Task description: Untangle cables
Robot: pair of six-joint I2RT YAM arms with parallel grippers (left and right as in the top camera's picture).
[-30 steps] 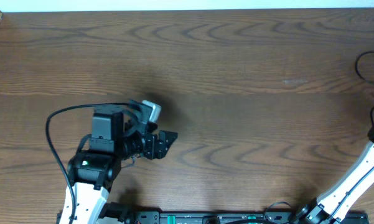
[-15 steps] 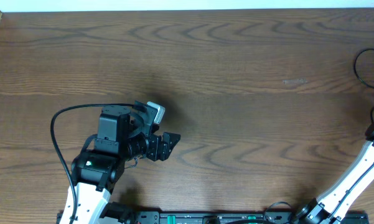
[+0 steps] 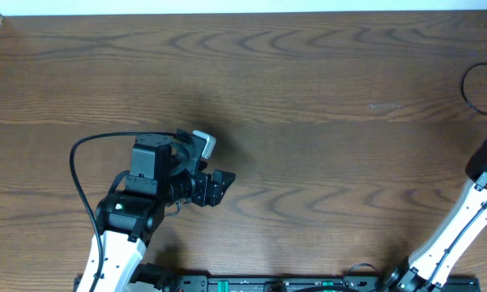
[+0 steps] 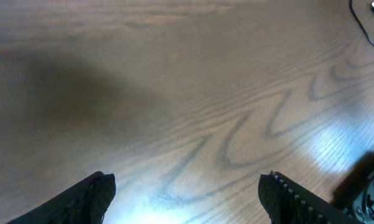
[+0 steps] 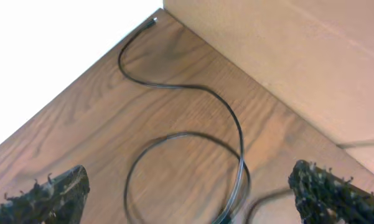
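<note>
Loosely looped black cable (image 5: 241, 149) on table (image 5: 81, 137)

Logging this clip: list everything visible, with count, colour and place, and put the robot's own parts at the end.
table: one, dark brown wood grain, fills the overhead view
black cable: at least one, thin, lying in a loose loop at the table's far right corner; whether a short strand beside it is a second cable, I cannot tell
panel: one, tan, standing along the table edge by that corner
arm cord: one, thick, black, arching off the left arm
left arm: one, black and white, near left
right arm: one, white, near right
left claw: open, over bare wood
right claw: open, above the cable loop
</note>
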